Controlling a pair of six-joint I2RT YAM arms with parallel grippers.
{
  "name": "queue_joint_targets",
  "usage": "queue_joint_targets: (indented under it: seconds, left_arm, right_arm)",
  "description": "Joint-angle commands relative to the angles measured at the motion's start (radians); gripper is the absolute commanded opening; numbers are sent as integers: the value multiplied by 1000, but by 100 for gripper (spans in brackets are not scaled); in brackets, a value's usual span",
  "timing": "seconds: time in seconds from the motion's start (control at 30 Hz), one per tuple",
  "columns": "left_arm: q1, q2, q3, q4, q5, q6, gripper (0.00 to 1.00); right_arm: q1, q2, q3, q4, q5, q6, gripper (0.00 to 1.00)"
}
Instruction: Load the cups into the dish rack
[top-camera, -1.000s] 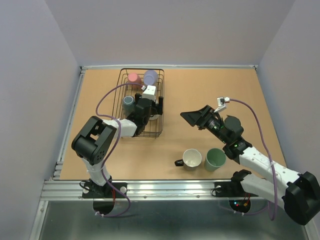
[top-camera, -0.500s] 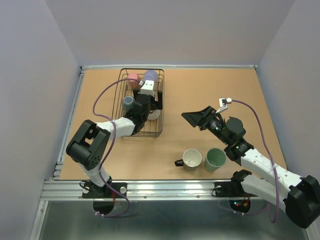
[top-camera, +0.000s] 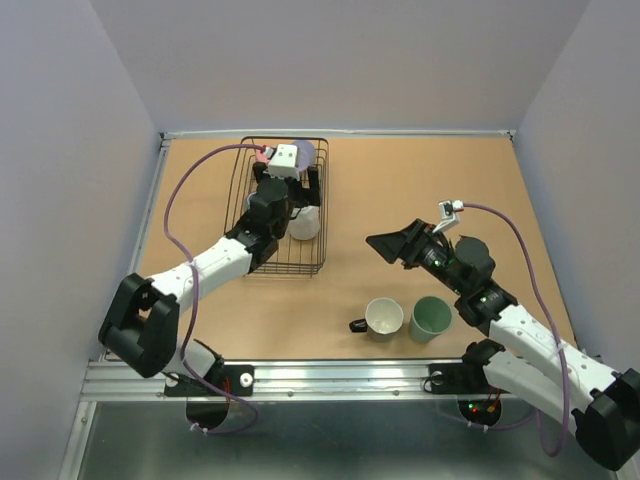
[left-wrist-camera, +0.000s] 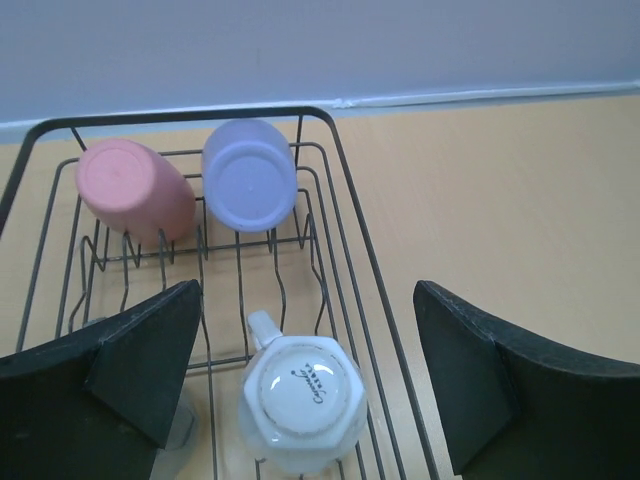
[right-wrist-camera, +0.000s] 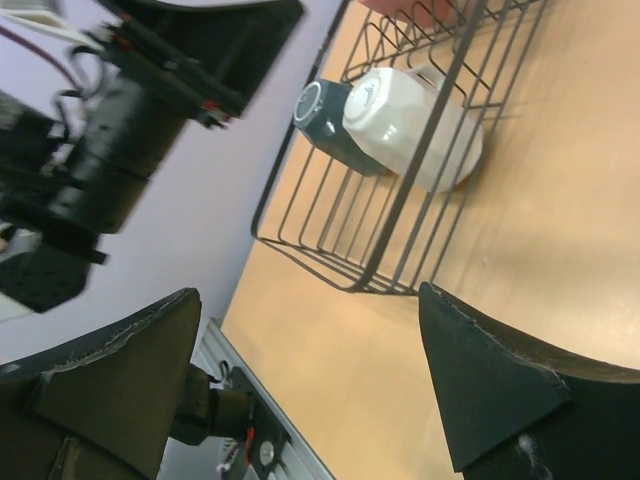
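Note:
The black wire dish rack (top-camera: 318, 262) stands at the left back of the table. It holds a pink mug (left-wrist-camera: 135, 190), a lavender mug (left-wrist-camera: 250, 188), a white mug (left-wrist-camera: 303, 400) upside down, and a dark blue-grey mug (right-wrist-camera: 325, 112) beside the white one (right-wrist-camera: 415, 125). My left gripper (top-camera: 290, 190) hovers open and empty over the rack, with the white mug (top-camera: 304, 224) below and between its fingers. A cream mug with a black handle (top-camera: 384, 317) and a mint green mug (top-camera: 431, 318) stand on the table at the front. My right gripper (top-camera: 395, 245) is open and empty above the table, right of the rack.
The table is tan wood with a raised rim (top-camera: 140, 250) and grey walls close on three sides. A metal rail (top-camera: 300, 375) runs along the near edge by the arm bases. The left arm's purple cable (top-camera: 175, 205) loops over the rack's left side.
My left gripper has risen higher above the rack, and the white mug now shows whole behind it. My right gripper has shifted slightly toward the near side.

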Motion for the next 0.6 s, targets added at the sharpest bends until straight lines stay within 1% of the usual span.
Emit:
queue_joint_targets:
  seconds: [0.0,0.03,0.13,0.2,0.23,0.3,0.33,0.37,0.43,0.47,0.5,0.57]
  left_arm:
    - [-5,-143,61,-81,-49,-5,99]
    - [-7,-188,65,-125,-57,-22,99]
    - [-5,-265,67,-190,-46,-48,99]
    - [-7,-337,70,-259,-38,-57,99]
    - [-5,-383,74,-313,-34,-63,99]
    - [-5,-424,84,-375,-43,-65,99]
    - [-5,-443,90,-404,-48,-65,99]
    - [-7,-479,99,-465,-51,-62,99]
    - [-7,-515,111,-527,-67,-57,99]
    - [-7,-547,125,-591,-77,-56,99]
    - [-7,-564,130,-622,-95,-48,99]
    - [-7,-610,136,-696,-120,-39,99]
  right_arm:
    - [-4,-67,127,-205,-2,-114,94]
    - [-4,-71,168,-279,-17,-133,94]
    - [-4,-58,237,-431,-86,-150,94]
    - [-4,-35,311,-506,-129,-160,94]
    - [-6,-6,355,-575,-182,-173,92]
    - [-4,21,391,-649,-230,-189,89]
    - [-4,33,408,-716,-259,-199,87]
    - [-4,50,420,-753,-264,-214,86]
    - [-3,59,455,-822,-270,-226,85]
    - [-1,74,465,-889,-278,-246,85]
    - [0,85,483,-963,-285,-257,84]
    - [23,116,501,-1035,-270,-283,83]
